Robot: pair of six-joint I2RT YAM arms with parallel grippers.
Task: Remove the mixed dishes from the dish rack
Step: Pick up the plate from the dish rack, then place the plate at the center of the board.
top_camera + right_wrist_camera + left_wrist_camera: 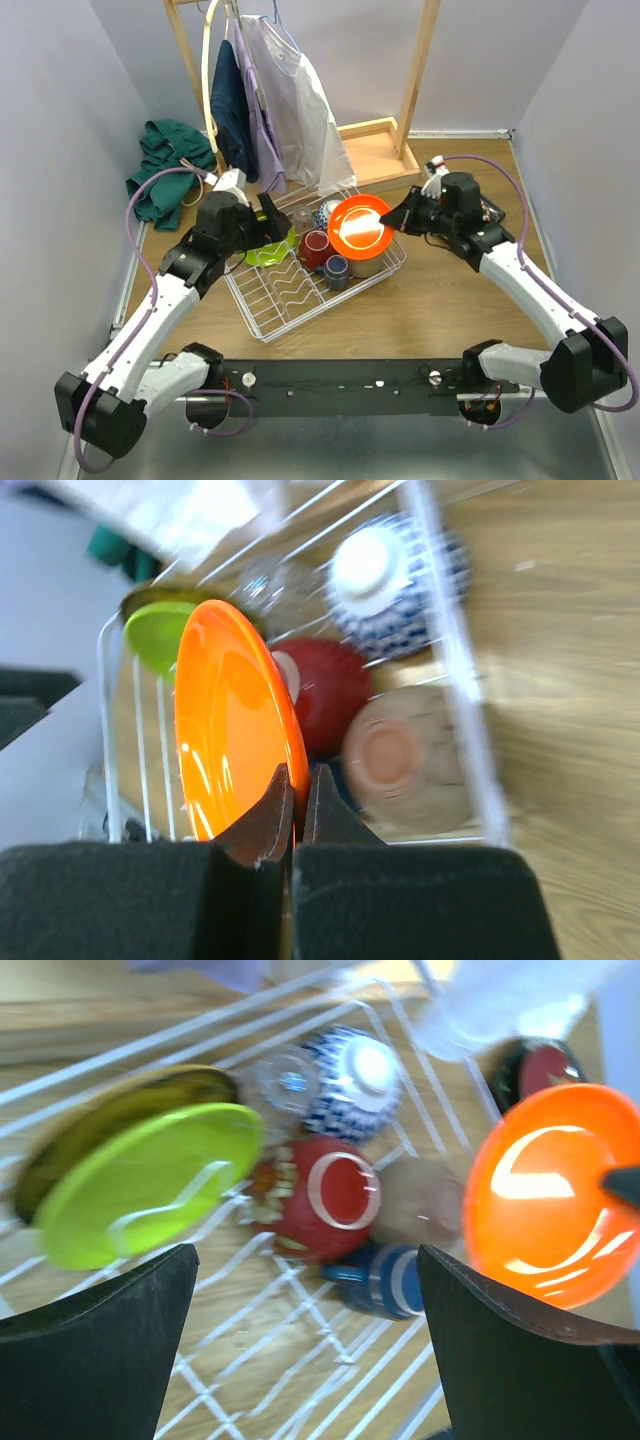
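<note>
An orange plate (360, 224), held up above the right side of the dish rack (290, 305), is clamped by its rim in the right gripper (297, 798). The left gripper (307, 1260) is held wide apart near a green plate (150, 1185).

Orange plate (360, 225); lime-green plate (150, 1180); red bowl (325, 1195); blue-white patterned bowl (355, 1080).

place: probably a robot lab test cell | evidence: plain partition walls (60, 120) enclosing wooden table (440, 300); bolted mounting rail (340, 380) at near edge; staged clothes stand (415, 70), dish rack (285, 295)
</note>
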